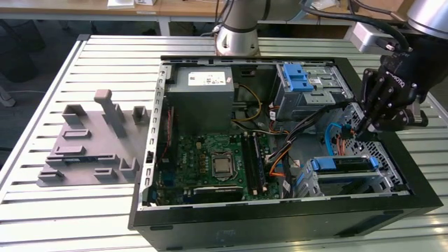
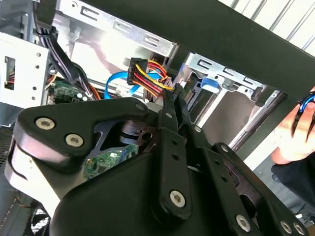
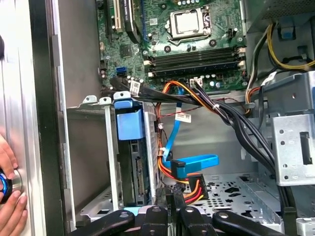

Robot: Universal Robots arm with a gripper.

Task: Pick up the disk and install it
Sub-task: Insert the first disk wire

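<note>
The gripper (image 1: pixel 364 131) hangs inside the open computer case (image 1: pixel 280 220), down by the side wall on the exterior view's right. In the second wrist view its fingers (image 2: pixel 170 105) are drawn narrow, nearly together, with their tips against the bundle of red, yellow and orange wires (image 2: pixel 147 76). I cannot tell whether they pinch anything.

The disk (image 1: pixel 339 164) sits in its blue carrier in the drive cage (image 1: pixel 381 181) at the near corner of the case, just below the gripper. In the first wrist view the carrier's blue tab (image 3: pixel 129 125) stands at the cage mouth.

There is a white label on the power supply (image 1: pixel 208 79) and small white tags on the cables (image 3: pixel 183 117), but the print is too small to read. The grey slotted stand (image 1: pixel 87 152) lies on the table outside the case. A person's hand (image 3: pixel 10 196) rests at the case's edge.
</note>
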